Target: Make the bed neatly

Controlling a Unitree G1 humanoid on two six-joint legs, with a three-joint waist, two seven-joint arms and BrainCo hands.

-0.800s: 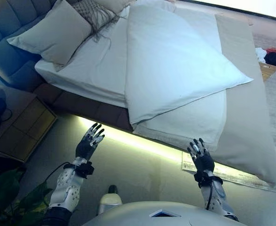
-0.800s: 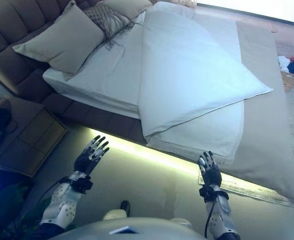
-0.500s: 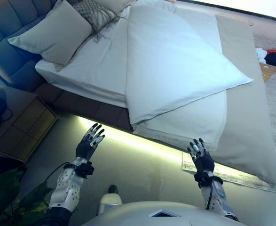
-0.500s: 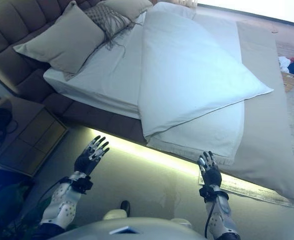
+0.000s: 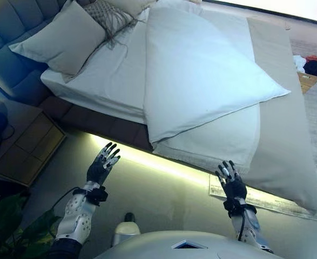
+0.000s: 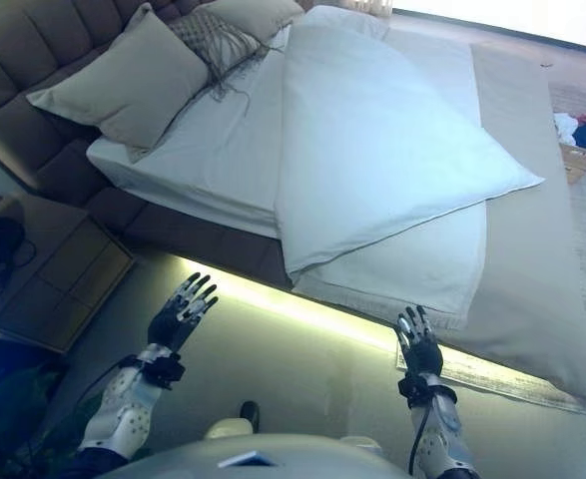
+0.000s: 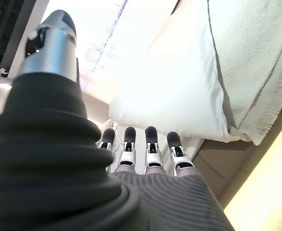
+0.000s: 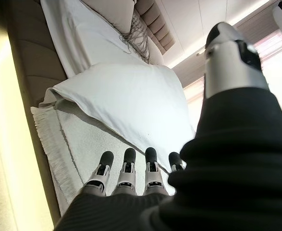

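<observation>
Both hands hovering short of the bed [image 5: 109,81], left hand [image 5: 101,167] and right hand [image 5: 233,185] spreading fingers, folded duvet [image 5: 201,75] lying askew, pillow [image 5: 61,40], nightstand [image 5: 31,145] standing nearby

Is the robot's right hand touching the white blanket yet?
Apart. In the left eye view the right hand hangs open over the floor, with its fingertips in front of the fringed edge of the white blanket.
</observation>
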